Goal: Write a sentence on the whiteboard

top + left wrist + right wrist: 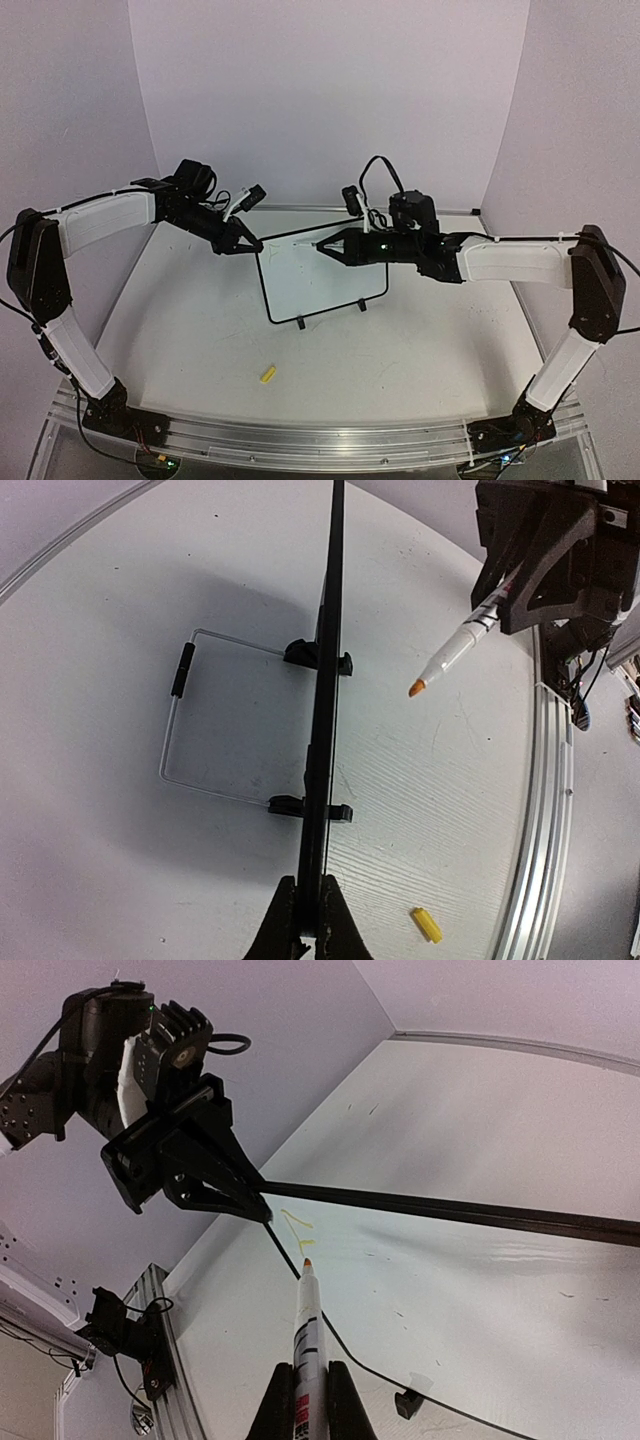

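Observation:
The whiteboard (pixel 322 275) stands upright on two black clip feet at the table's middle. My left gripper (pixel 247 245) is shut on its top left corner; the left wrist view shows the board edge-on (pixel 325 730) between my fingers. My right gripper (pixel 330 245) is shut on a white marker (pixel 307 1335) with an orange tip, which is near the board's upper left area. A few short yellow strokes of the sentence (pixel 297 1228) show on the board just beyond the tip. In the left wrist view the marker (pixel 462 643) is a little off the board face.
A yellow marker cap (pixel 267 375) lies on the table in front of the board; it also shows in the left wrist view (pixel 428 925). A wire stand (pixel 200 720) props the board from behind. The metal rail (pixel 300 440) runs along the near edge.

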Available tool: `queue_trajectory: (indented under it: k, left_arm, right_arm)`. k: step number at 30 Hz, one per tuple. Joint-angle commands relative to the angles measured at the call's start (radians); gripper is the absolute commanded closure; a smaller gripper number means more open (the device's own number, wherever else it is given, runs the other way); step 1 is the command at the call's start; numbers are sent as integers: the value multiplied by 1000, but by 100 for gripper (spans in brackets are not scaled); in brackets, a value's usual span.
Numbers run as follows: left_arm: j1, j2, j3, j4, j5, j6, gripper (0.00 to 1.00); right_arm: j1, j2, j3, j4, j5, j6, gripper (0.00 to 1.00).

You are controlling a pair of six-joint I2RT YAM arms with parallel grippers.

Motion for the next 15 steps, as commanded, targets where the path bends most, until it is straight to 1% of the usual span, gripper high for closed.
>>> queue_trajectory:
  k: [1,15]
  left_arm:
    - [-18,-11,-16,-62,-30,18,100]
    - [-23,3,-14,-65,-33,20,100]
  right_arm:
    - [3,40,54,43,-46,-16,100]
    - [15,107,118,-4,-3,-28,100]
